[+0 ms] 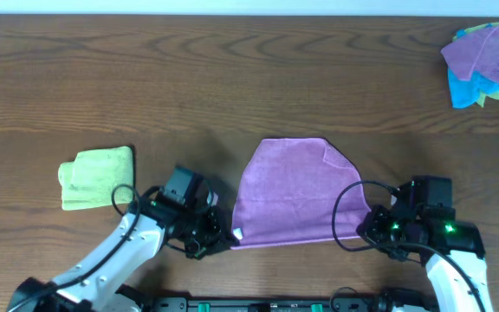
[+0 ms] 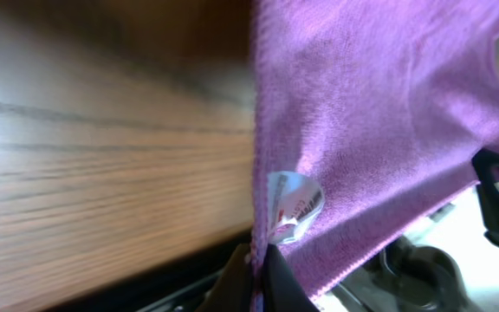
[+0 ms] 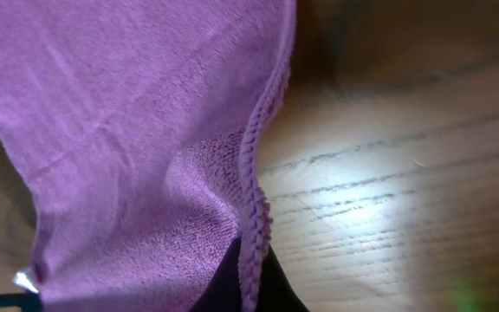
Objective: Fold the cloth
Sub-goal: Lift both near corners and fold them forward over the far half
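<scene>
The lilac-purple cloth is spread on the table's near middle, its near edge lifted between both grippers. My left gripper is shut on the cloth's near-left corner, where the small white tag hangs just above the pinching fingers. My right gripper is shut on the near-right corner; the stitched hem runs down between its dark fingers. In both wrist views the cloth hangs as a taut sheet above the wood.
A folded lime-green cloth lies left of the left arm. A heap of purple, turquoise and green cloths sits at the far right corner. The table's near edge runs just behind both arms.
</scene>
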Tool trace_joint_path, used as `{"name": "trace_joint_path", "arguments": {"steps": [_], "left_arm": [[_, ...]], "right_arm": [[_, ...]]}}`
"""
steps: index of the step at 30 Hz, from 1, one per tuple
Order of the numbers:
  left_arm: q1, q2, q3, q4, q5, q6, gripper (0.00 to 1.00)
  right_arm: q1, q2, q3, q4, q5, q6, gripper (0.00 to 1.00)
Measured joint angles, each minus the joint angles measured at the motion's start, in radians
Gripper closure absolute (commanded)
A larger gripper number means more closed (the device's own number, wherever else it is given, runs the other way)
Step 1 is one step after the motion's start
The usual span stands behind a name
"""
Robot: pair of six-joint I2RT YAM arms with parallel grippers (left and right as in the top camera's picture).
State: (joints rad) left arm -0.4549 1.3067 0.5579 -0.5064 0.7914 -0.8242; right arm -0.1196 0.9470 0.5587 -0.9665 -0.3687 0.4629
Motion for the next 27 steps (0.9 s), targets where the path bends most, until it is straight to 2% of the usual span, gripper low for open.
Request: {"name": "trace_joint_path", "arguments": {"steps": [3, 10, 17, 27], "left_arm": [[0.000, -0.002, 0.058, -0.022, -0.080, 0.064, 0.94], [-0.014, 0.004, 0.077, 0.005, -0.185, 0.115, 0.94], [-0.099, 0.084, 0.077, 0.123, -0.224, 0.086, 0.94], [-0.110, 0.126, 0.174, 0.136, -0.310, 0.071, 0.94]], "right_arm": [[0.002, 0.000, 0.000, 0.029, -0.018, -0.007, 0.99], [0.060, 0.000, -0.001, 0.106, -0.035, 0.006, 0.99], [0.111, 0.000, -0.001, 0.166, -0.027, 0.050, 0.99], [0.113, 0.000, -0.001, 0.288, -0.024, 0.085, 0.99]]}}
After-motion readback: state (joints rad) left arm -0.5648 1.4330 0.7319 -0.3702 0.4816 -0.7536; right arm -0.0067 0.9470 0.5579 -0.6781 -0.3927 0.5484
